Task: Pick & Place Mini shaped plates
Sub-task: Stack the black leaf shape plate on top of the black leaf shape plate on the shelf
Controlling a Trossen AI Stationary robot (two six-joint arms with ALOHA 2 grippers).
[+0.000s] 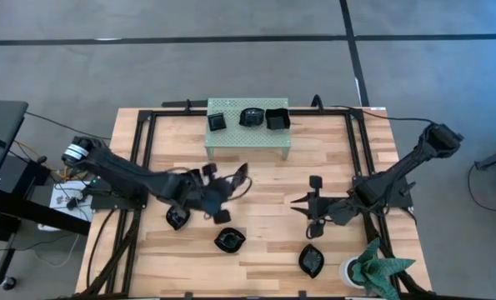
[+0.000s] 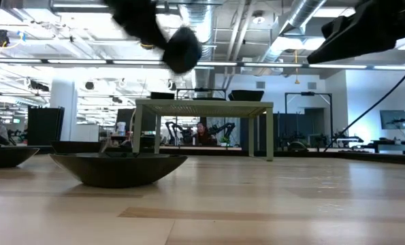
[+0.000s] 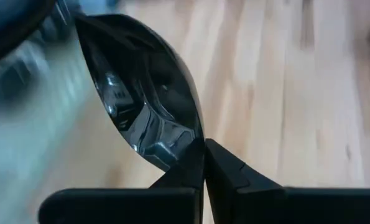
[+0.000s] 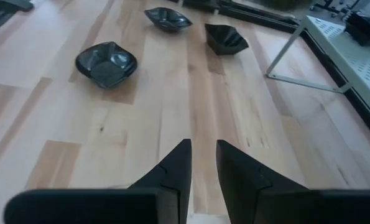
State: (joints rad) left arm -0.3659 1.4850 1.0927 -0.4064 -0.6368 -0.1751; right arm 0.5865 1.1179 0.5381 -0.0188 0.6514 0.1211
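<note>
No writing readable; my left claw is clenched on a glossy black plate's rim, lifted above the table, arm stretched toward the green stand

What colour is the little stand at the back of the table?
Pale green stand, dotted with small holes; it shows best in the high view.

text: none legible | labels: none | brands: none | numbers: none | signs: none
</note>
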